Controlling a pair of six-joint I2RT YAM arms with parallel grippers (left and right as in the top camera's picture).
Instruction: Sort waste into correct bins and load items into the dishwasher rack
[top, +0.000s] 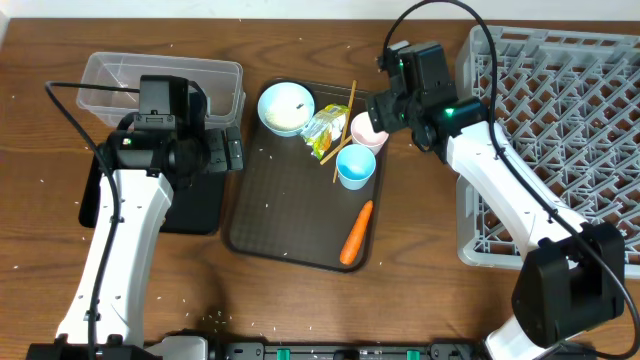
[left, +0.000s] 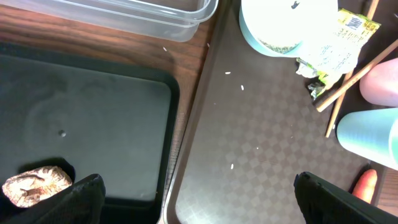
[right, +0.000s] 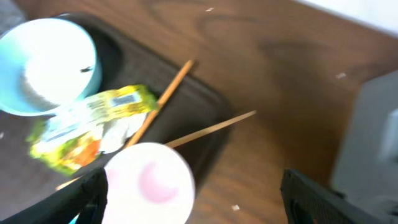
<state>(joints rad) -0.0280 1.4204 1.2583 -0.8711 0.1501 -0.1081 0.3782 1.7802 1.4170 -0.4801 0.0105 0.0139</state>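
Since the pale pink cup (right: 149, 180) stands upright on the brown serving tray (left: 261, 149), below the parted jaws of the right gripper (right: 199, 202), rack loading is judged still to come; centring, closing and carriage to the dishwasher rack (top: 560, 130) are called for. The left gripper (left: 199, 196) is held wide open, empty, above the black tray (left: 93, 106) edge.
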